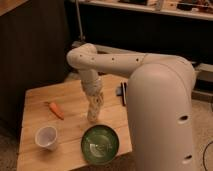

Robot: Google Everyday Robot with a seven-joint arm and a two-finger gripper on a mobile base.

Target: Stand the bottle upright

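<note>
You have a wooden table (70, 95) against a dark background. On its left part lies a carrot (56, 110), angled, orange. Near the front left corner sits a white cup (46, 137), mouth up and tipped a little toward you. Right of the cup, at the front edge, sits a green bowl (100, 144). A dark flat object (122, 93) lies toward the table's right rear; you cannot tell what it is. A shelf (150, 9) runs along the top.

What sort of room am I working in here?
Probably a lab or workshop: a small wooden table with test items, a carrot, cup and bowl, below cluttered shelving. The gripper holds the bottle mid-table.
</note>
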